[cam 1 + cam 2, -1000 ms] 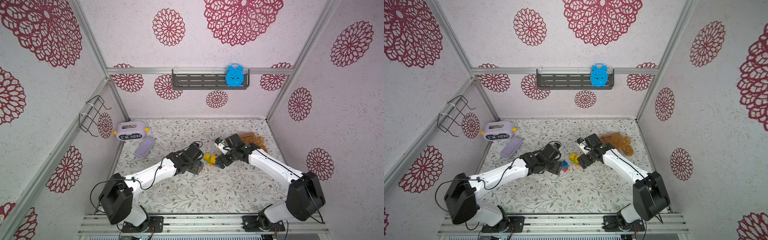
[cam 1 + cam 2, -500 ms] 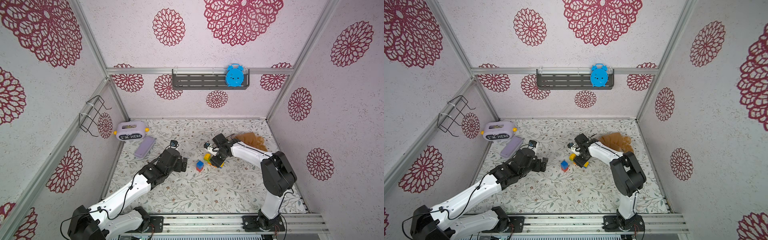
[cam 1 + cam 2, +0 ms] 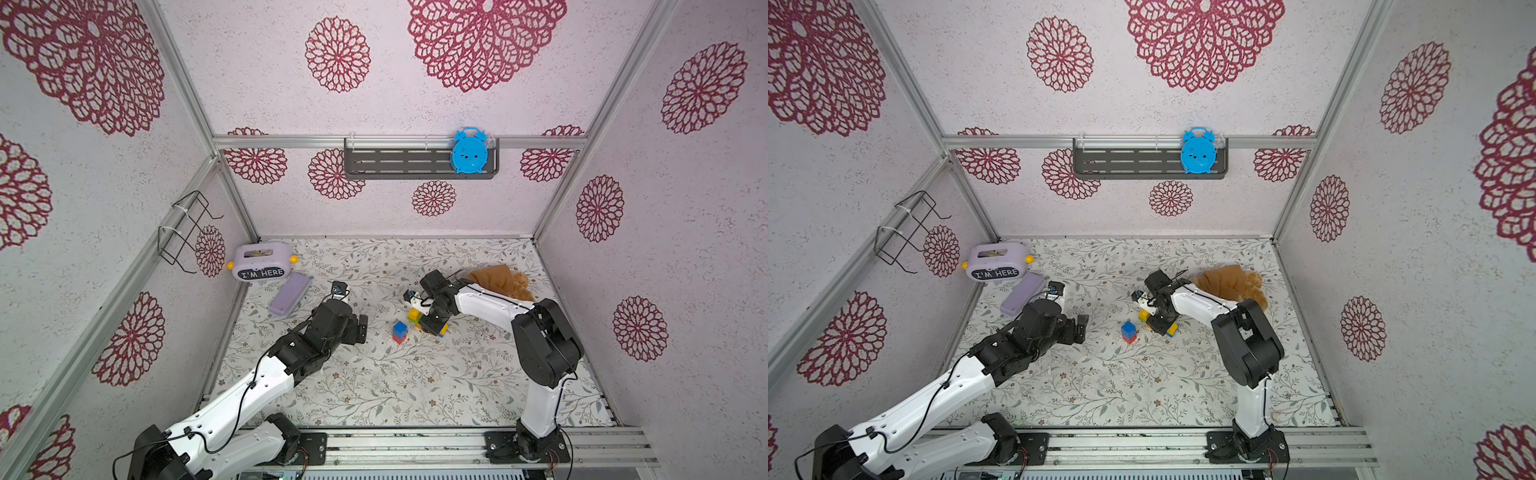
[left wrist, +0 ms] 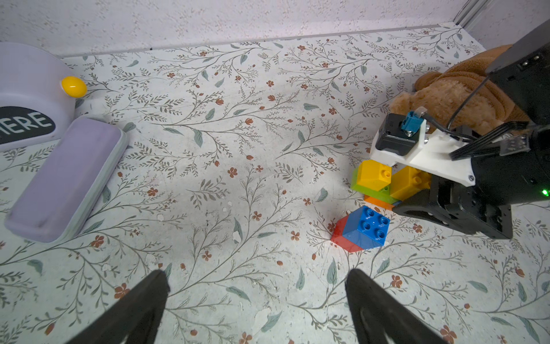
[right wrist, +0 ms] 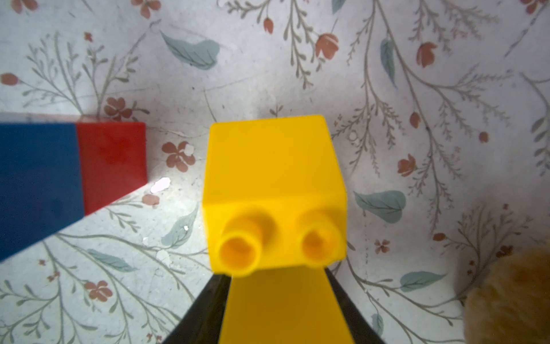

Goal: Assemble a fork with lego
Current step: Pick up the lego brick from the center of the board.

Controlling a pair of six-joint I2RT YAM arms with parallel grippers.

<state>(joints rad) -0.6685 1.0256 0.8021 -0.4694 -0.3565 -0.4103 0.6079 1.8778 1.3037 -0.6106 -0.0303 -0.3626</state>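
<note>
Blue-on-red stack (image 4: 361,229) upright, studs up. Right gripper (image 5: 275,275) clamped on yellow brick (image 5: 285,312) beside it; left gripper (image 4: 257,275) apart; plush toy (image 4: 446,98) behind.

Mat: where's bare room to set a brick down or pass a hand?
Bare: the mat from the blue-and-red stack forward to the front rail; also the back strip between purple box and plush toy. Crowded: that stack sits beside the brick cluster, where the right claw grips a yellow brick; open left claw nearby.
</note>
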